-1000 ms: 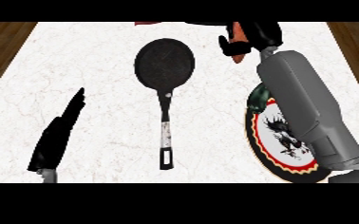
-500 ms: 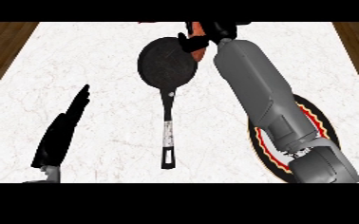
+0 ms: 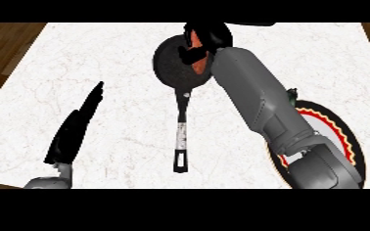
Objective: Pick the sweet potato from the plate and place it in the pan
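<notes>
A black pan lies at the counter's far middle, its handle pointing toward me. My right hand is over the pan's right rim, fingers curled round the orange-brown sweet potato, which shows only in part between them. The grey right forearm stretches diagonally from the lower right. The plate, white with a red and yellow rim, sits at the right and is mostly hidden by that arm. My left hand rests open at the lower left, fingers straight.
The white marble counter ends at a wooden floor strip on the far left. A dark object edge shows along the far side behind the pan.
My right hand has carried the sweet potato leftward from beside the plate's far side to over the pan's right rim. The left hand has stayed still.
</notes>
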Controlling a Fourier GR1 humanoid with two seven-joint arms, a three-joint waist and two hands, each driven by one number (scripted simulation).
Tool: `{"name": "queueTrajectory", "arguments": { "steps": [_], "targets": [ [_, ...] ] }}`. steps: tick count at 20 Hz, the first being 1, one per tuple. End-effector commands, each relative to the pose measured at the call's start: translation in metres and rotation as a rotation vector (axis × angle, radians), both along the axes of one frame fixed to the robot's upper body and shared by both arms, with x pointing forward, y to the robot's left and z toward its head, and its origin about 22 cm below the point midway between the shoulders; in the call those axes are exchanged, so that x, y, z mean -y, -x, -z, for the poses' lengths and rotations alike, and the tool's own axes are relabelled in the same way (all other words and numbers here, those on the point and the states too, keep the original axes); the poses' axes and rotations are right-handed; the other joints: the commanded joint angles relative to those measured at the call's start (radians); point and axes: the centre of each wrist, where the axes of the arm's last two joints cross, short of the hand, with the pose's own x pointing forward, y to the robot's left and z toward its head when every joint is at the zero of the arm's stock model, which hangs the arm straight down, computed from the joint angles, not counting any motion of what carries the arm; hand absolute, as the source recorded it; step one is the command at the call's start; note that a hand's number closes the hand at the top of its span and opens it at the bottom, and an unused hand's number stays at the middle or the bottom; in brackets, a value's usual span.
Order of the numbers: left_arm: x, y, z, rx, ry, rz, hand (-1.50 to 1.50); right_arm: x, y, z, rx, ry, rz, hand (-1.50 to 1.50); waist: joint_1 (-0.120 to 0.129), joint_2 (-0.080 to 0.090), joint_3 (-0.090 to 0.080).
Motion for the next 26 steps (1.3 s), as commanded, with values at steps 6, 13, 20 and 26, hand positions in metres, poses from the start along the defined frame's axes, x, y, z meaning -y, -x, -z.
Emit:
{"name": "queueTrajectory", "arguments": {
  "steps": [6,13,20,26],
  "targets": [
    [0.017,-0.012,-0.009,0.023,0.004,0.08,0.0,0.02,0.007,0.045,-0.357,-0.13,0.072,-1.5,0.072,0.019,0.002],
    [0.015,-0.01,0.001,0.013,0.002,0.083,0.0,0.024,0.006,0.043,-0.341,-0.433,0.092,-1.5,0.084,0.016,0.003],
    [0.016,-0.012,-0.006,0.016,-0.003,0.055,0.0,0.024,0.001,0.028,-0.142,-0.677,0.208,-1.5,0.059,0.012,0.004],
    [0.0,-0.001,0.0,-0.012,-0.013,0.0,0.0,0.036,-0.001,0.03,-0.09,-0.825,0.376,-1.5,0.0,0.0,0.003]
  ]
}}
